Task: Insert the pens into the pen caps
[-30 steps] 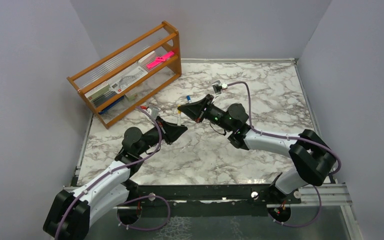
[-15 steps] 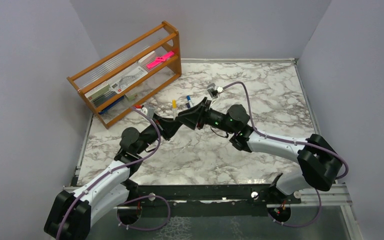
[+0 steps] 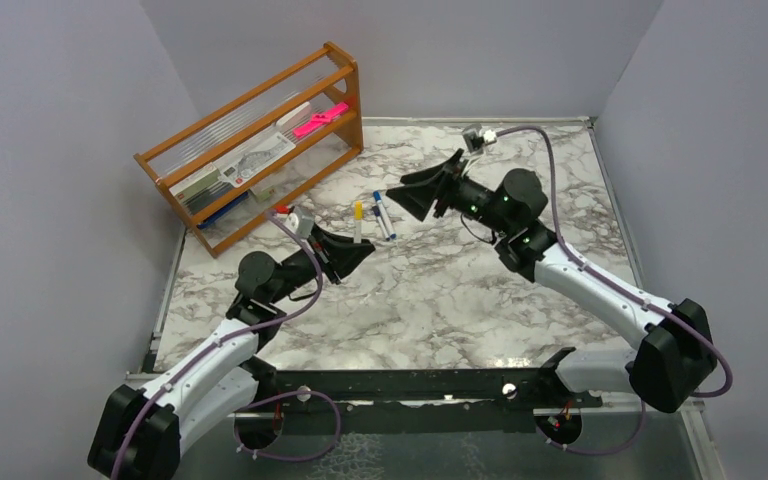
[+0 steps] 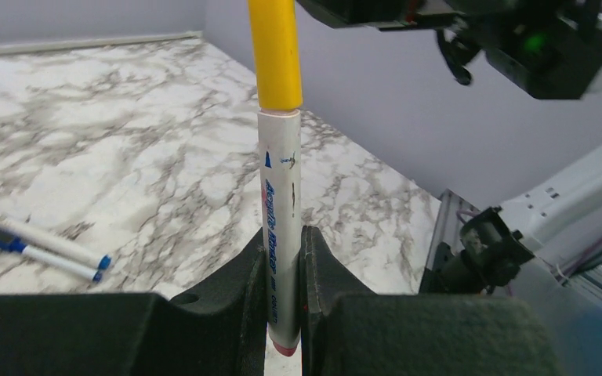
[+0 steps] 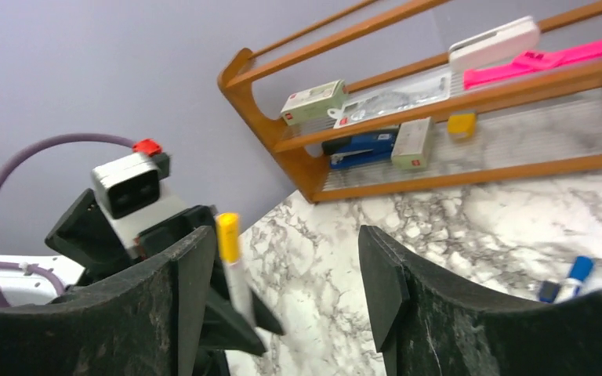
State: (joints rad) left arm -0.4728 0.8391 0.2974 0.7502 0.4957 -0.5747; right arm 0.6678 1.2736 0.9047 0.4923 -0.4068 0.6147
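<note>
I have left gripper (image 4: 282,262) pinching pen (image 4: 281,196) upright, top above it for capping | cap (image 4: 275,51) seems seated | right gripper (image 5: 286,251) spread, empty

The marble table (image 3: 460,300) carries a wooden rack (image 3: 355,110) and two blue-capped pens (image 3: 384,215).

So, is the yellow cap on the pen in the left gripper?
On: the yellow cap covers the top end of the pen, meeting its white barrel.

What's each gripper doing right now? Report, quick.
Left gripper: shut on the pen with the yellow cap.
Right gripper: open, holding nothing.
</note>
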